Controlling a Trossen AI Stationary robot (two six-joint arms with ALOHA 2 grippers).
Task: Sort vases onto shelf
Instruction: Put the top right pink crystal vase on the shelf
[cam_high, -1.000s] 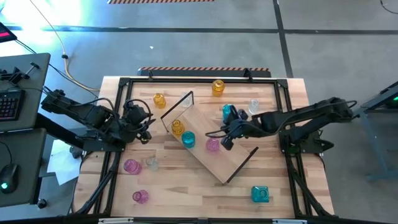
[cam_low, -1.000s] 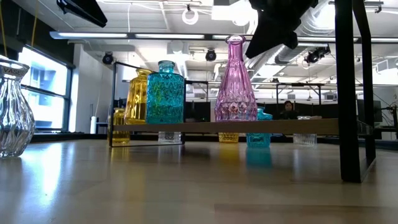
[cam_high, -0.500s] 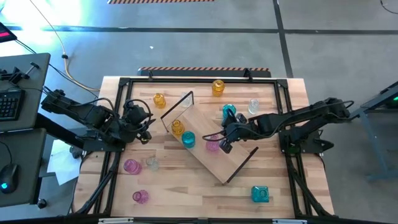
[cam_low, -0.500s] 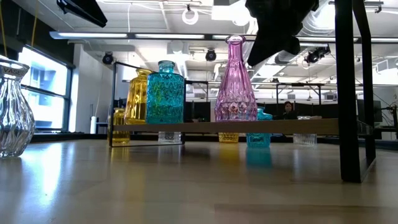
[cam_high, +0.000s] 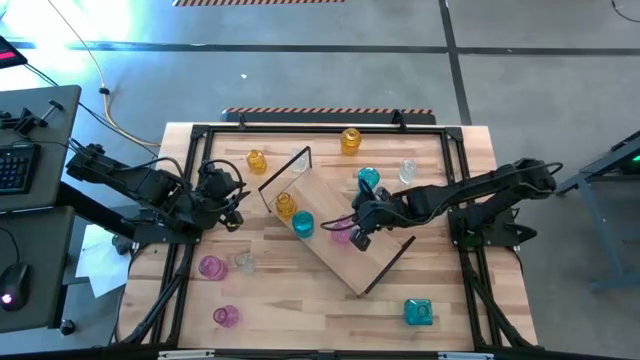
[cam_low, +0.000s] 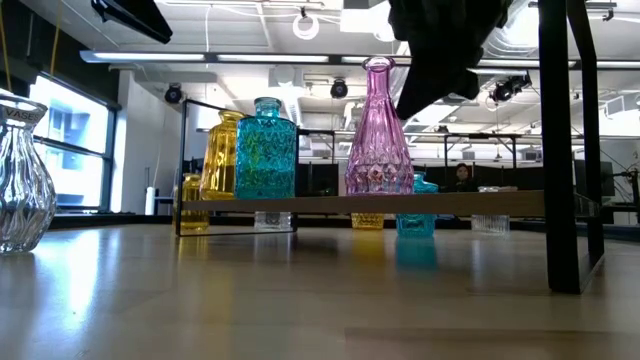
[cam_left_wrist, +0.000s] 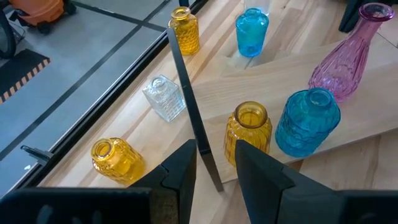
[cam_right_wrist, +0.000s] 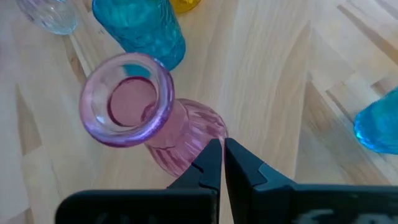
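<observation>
Pink vase (cam_high: 342, 232) stands upright on the shelf (cam_high: 345, 250), centre of the high view, long axis vertical. Right end effector (cam_high: 360, 237) hangs just beside its neck, on the frame-right side, fingers pinched together, holding nothing. Right arm stretches in from the right edge. Left end effector (cam_high: 236, 207) waits mid-left over the surface, partly open, empty.
</observation>
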